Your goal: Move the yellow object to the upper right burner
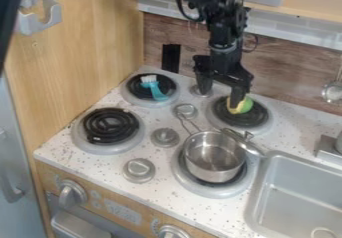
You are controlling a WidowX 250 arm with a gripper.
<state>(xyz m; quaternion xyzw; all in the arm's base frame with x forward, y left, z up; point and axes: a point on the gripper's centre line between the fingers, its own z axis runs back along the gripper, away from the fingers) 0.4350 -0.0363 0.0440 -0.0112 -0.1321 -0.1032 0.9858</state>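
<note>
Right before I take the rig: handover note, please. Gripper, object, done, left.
Gripper: open, low over the upper right burner's left side, one finger right against or just in front of the object; can't tell if they touch.
Yellow-and-green object: on the upper right burner, toward its back.
Nearby: metal saucepan on the lower right burner, teal brush on the upper left one.
Done: object is on the target burner.
Left: probably just lifting the gripper clear; I'd go straight up, gently, so the near finger doesn't drag it.

The end effector (220,96) hangs by the yellow object (241,107).
</note>
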